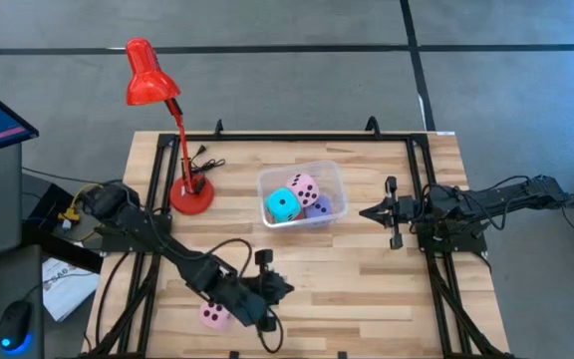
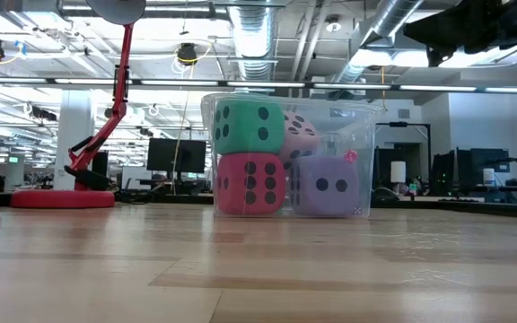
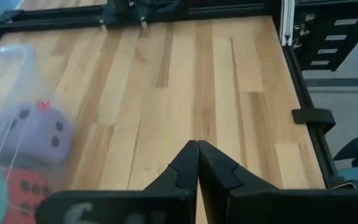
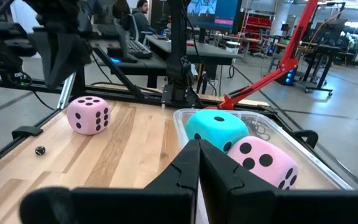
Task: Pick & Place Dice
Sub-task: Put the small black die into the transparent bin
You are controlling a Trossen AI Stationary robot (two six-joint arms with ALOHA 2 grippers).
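1. High view: clear bin (image 1: pixel 302 194) mid surface (image 1: pixel 347 269) holds cyan die (image 1: pixel 284 205), pink die (image 1: pixel 305 188) and lavender die (image 1: pixel 319 207). Second pink die (image 1: pixel 213 315) lies loose near the front edge, just beside the left gripper (image 1: pixel 285 289). Right gripper (image 1: pixel 367 211) hovers right of the bin. Red lamp (image 1: pixel 167 130) stands left of the bin.
2. Low view: red die (image 2: pixel 249 183) sits under the cyan one, lavender beside it.
3. Left wrist view: jaws closed, empty, above bare wood.
4. Right wrist view: jaws closed, empty, pointing at the bin.
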